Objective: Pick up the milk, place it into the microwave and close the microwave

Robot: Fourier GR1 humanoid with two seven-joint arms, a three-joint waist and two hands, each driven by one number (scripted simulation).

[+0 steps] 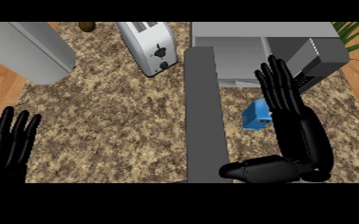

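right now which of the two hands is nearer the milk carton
The right hand: its straight fingers sit just beside the blue milk carton, in front of the open microwave. The left hand rests open at the far left edge.

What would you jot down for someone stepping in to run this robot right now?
Right hand: open, fingers straight, raised beside the milk, not holding it.
Left hand: open, resting at the view's left edge.
Milk: blue carton on the counter, in front of the microwave, between its open door and the right hand.
Done: door is open.
Left: grasp the milk, put it inside, shut the door.
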